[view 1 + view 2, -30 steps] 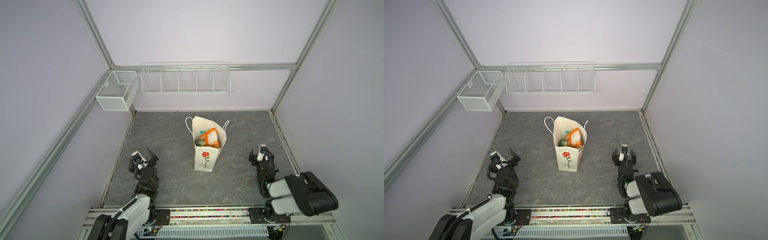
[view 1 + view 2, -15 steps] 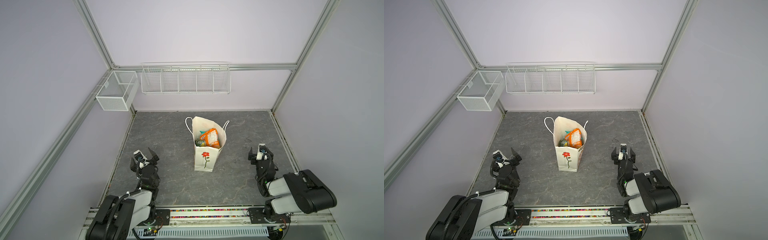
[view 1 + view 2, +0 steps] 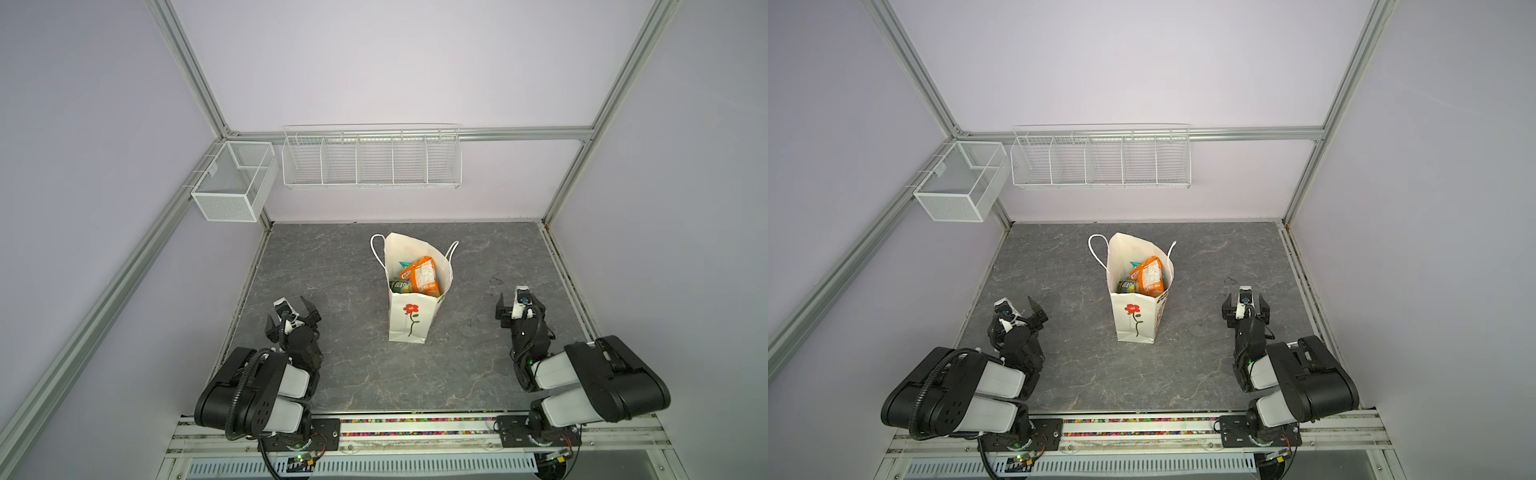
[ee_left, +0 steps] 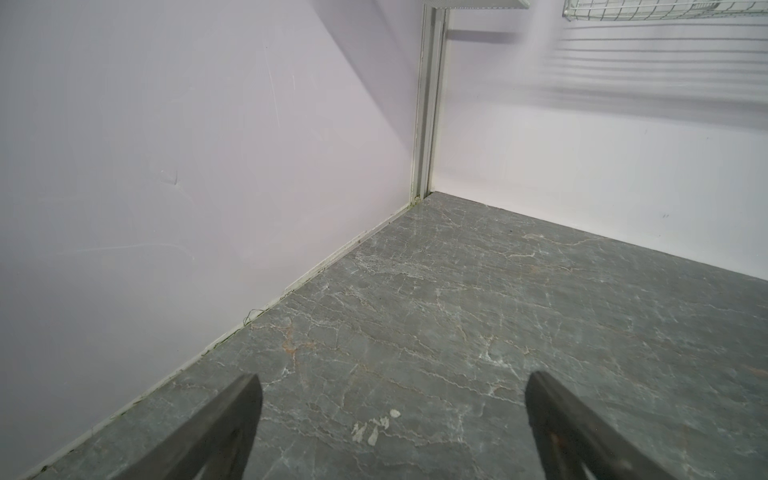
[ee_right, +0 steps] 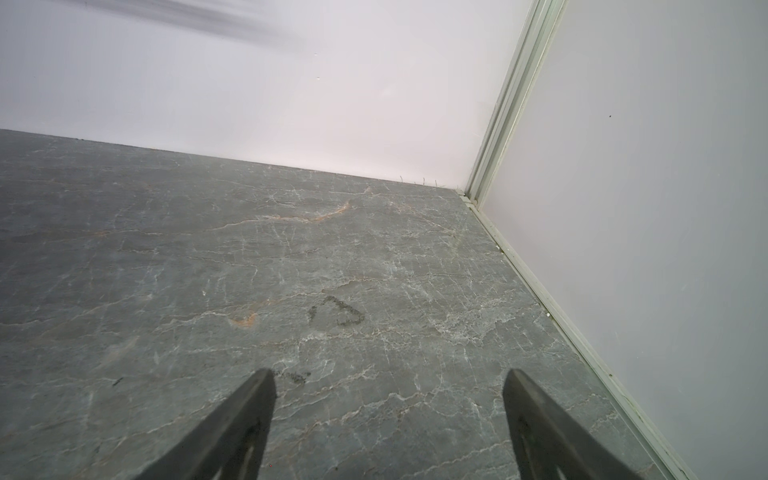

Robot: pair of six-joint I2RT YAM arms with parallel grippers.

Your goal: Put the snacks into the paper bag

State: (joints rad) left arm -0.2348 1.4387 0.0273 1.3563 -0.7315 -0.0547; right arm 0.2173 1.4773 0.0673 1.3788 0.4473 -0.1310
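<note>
The white paper bag (image 3: 409,322) (image 3: 1136,324) with a red flower stands upright mid-table in both top views, its mouth open. Inside it the snacks show: an orange packet (image 3: 424,276) (image 3: 1148,276), a green one (image 3: 400,286) (image 3: 1125,286) and a teal corner (image 3: 404,264). My left gripper (image 3: 291,316) (image 3: 1013,318) (image 4: 393,376) is open and empty near the left wall, well left of the bag. My right gripper (image 3: 520,305) (image 3: 1245,305) (image 5: 389,372) is open and empty, well right of the bag. Both wrist views show only bare grey tabletop between the fingers.
A white wire basket (image 3: 372,160) hangs on the back wall and a white mesh box (image 3: 228,187) on the left wall, both above the table. Lilac walls close in three sides. Both arms are folded over the front rail (image 3: 415,424).
My left arm has folded back over its base at the front rail, while its gripper stayed nearly in place. The right arm, the bag and the snacks have hardly moved.
</note>
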